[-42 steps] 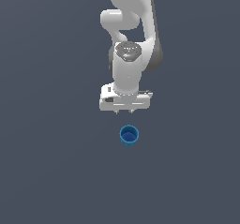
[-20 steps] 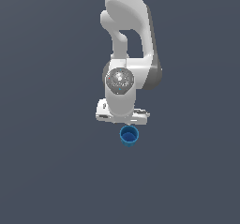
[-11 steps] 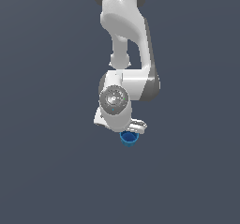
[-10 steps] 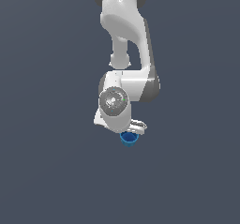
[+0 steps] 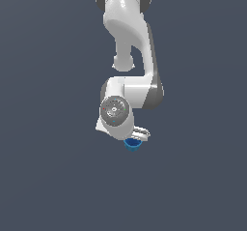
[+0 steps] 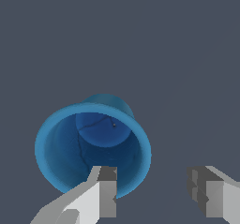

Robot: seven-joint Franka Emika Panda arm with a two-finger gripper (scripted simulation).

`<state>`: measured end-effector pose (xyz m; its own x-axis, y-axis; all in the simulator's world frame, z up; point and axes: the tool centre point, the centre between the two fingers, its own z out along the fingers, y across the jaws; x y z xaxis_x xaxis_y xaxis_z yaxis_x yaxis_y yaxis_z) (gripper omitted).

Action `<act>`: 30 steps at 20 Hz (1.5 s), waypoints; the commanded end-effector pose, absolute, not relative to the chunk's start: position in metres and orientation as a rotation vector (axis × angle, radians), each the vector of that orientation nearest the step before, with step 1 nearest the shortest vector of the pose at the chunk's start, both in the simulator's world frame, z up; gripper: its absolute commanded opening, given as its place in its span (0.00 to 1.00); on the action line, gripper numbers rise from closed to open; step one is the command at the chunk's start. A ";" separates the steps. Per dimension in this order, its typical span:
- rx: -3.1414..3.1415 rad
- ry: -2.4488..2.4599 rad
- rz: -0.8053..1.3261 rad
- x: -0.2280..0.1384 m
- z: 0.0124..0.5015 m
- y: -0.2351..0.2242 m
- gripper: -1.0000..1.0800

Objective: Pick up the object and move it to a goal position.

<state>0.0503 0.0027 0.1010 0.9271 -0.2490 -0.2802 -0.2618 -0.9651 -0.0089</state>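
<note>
Wrist view shows the end effector (image 6: 152,190) spread wide, grasping nothing, with one fingertip (image 6: 107,190) overlapping the open mouth of the blue cup (image 6: 93,145) and the other fingertip well off to the side over bare counter (image 6: 187,54). The cup seems to stand upright, its lighter rim facing the camera and its hollow base visible inside. In the exterior view the cup (image 5: 132,144) peeks out just beneath the lowered end effector (image 5: 137,136), somewhere in the middle of the counter (image 5: 48,177); no edges or corners appear, so its place cannot be fixed more closely.

The step in hand looks like lining up for the grasp. As judged from the wrist view, the opening is not centred on the cup: one finger seems set to come down on or inside the rim. A good approach either shifts sideways until the wall sits between both fingers, or centres the whole cup, then descends slowly. Closing too early risks tipping the cup.
</note>
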 end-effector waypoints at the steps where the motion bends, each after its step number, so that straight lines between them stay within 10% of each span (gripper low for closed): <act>1: -3.039 0.403 0.432 0.050 0.100 0.003 0.62; 12: -3.038 0.406 0.434 0.042 0.073 0.005 0.62; 13: -3.038 0.406 0.434 0.042 0.073 0.005 0.00; 30: -3.038 0.406 0.434 0.037 0.079 0.010 0.00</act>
